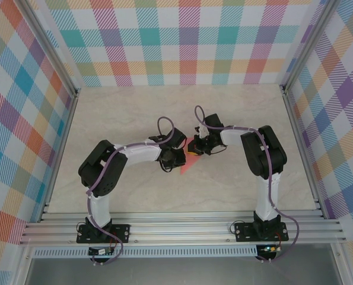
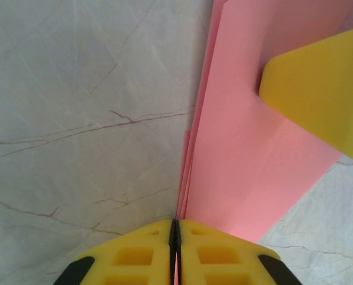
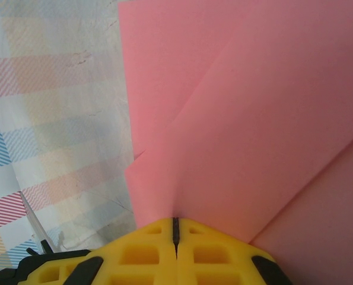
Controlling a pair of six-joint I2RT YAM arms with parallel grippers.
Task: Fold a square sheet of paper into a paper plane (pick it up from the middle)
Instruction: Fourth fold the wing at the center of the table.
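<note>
At the near edge, the aluminium rails [image 1: 182, 228] carry both arm bases. From there the two arms bend inward and meet over the middle of the table [image 1: 129, 113].

The left gripper [image 2: 175, 233] has its yellow pads nearly together, closing on the lower edge of the paper plane [image 1: 186, 164]. The stacked layers of salmon-pink paper run straight up from the seam between the pads. The right gripper [image 3: 176, 230] is clamped tight on the same folded paper from the opposite side, and overlapping pink flaps with diagonal creases spread out above its pads. From the left wrist, one yellow finger [image 2: 321, 89] of the right gripper lies against the paper's upper right face, so each gripper stands just beside the other with the paper between them.

From above, the paper is a narrow triangle, its tip pointing towards the near rails and its wider end tucked under the grippers. Whether it rests on the table or hangs just clear of it cannot be told.

Pale veined tabletop lies bare around the pair: to the left, to the right and beyond. The plaid side walls [image 1: 22, 119] stand well apart from both arms, with aluminium posts at the corners. The plaid back wall [image 1: 182, 41] closes the far end.
</note>
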